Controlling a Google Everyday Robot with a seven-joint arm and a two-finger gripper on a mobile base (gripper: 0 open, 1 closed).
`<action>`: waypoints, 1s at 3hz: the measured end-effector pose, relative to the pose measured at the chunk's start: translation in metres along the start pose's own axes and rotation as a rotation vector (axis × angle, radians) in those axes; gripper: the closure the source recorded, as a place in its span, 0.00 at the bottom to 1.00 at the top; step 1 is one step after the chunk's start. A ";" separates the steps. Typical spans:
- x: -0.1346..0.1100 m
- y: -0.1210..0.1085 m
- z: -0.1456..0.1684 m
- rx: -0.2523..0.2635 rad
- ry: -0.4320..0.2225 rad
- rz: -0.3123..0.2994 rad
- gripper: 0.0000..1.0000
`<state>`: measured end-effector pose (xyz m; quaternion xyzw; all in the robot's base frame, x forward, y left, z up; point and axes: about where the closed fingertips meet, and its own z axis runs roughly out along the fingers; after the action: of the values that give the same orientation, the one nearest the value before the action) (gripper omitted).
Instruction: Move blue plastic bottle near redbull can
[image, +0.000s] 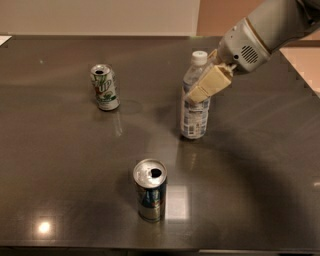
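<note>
A dark, glossy desk (60, 165) is seen filling almost the whole view, with a small bright glare spot reflected near its front left edge. Toward the left rear, a white-and-green soda can (105, 87) is stood upright, its top opened and its faint reflection thrown onto the surface in front of it. Nearer the front edge, a little left of centre, the redbull can (150, 192) is stood upright as well; its silver top is opened, and its blue-and-silver side is turned to the camera. It is set well apart from the soda can.

Right of centre, the blue plastic bottle (194, 120) is held upright at mid-depth on the desk, behind and to the right of the redbull can, with a clear gap left between the two. Its white cap and white-and-blue label are shown. Whether its base is resting on the desk or raised just off it cannot be told.

The claw (199, 92) is pressed onto the bottle's upper body just below the cap, pinching it; one tan finger (210, 84) is laid across the front, while the other is hidden behind. The pale grey arm (270, 30) is brought in from the upper right corner.
</note>
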<state>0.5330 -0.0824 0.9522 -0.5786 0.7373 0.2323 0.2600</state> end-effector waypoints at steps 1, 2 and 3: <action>-0.006 0.034 -0.002 -0.035 -0.007 -0.090 1.00; -0.008 0.064 -0.008 -0.053 -0.022 -0.182 1.00; -0.004 0.092 -0.011 -0.084 -0.041 -0.258 1.00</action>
<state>0.4428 -0.0663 0.9671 -0.6741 0.6411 0.2391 0.2782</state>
